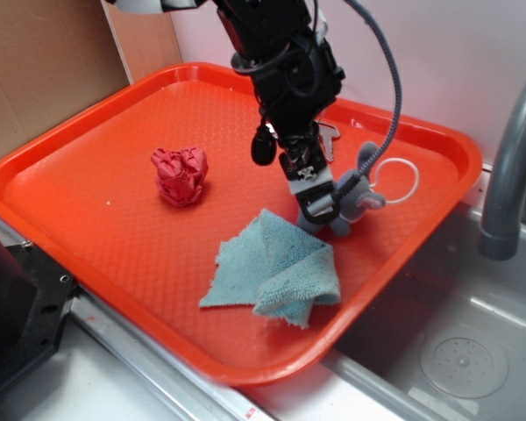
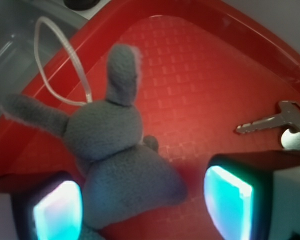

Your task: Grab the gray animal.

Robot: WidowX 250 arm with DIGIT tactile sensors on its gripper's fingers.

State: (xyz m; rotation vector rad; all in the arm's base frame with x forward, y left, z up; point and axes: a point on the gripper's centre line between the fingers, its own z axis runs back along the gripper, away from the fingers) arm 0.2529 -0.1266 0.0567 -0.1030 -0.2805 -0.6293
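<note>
Straddling the small gray plush long-eared animal (image 2: 121,165) on a red plastic tray (image 1: 88,219), the black robot gripper (image 1: 320,203) stands wide, jaws unclosed, silver keys (image 2: 275,121) nearby.

- Black arm (image 1: 285,66) comes down from top of frame, leaning fwd & a bit to the right.
- Wrist angled steeply down, cable looping off its side.
- Claw (image 1: 320,197) low, near the surface.
- Wrist cam: both pads (image 2: 227,200) glow teal, jaws spread wide apart, nothing clamped betw. them.
</note>
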